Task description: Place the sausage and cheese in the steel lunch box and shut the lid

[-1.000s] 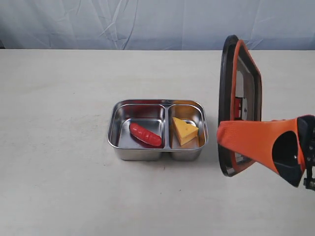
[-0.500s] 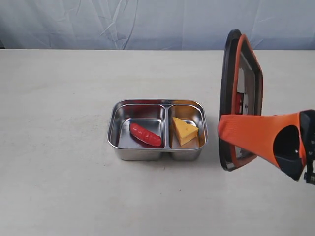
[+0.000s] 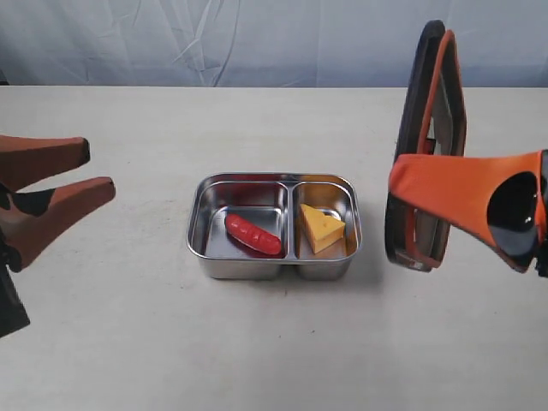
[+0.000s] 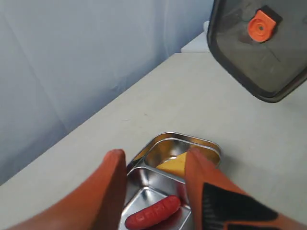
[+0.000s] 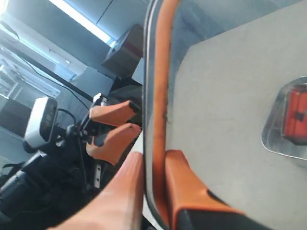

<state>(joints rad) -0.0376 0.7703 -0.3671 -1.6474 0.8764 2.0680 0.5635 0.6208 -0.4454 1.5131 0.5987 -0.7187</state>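
The steel lunch box (image 3: 202, 224) stands in the middle of the table. The red sausage (image 3: 253, 234) lies in its left compartment and the yellow cheese (image 3: 321, 228) in its right one. My right gripper (image 3: 399, 181) is shut on the dark lid (image 3: 428, 137) with the orange seal rim, holding it on edge in the air to the right of the box. In the right wrist view the two fingers pinch the lid's (image 5: 156, 96) edge. My left gripper (image 3: 90, 171) is open at the left, empty, pointing towards the box (image 4: 204, 142).
Pale table (image 3: 128, 325) with a blue-grey cloth backdrop (image 3: 214, 43) behind it. Nothing else stands on the table around the box.
My left gripper has come into view at the left with open jaws. The right gripper has raised the lid and turned it more edge-on.
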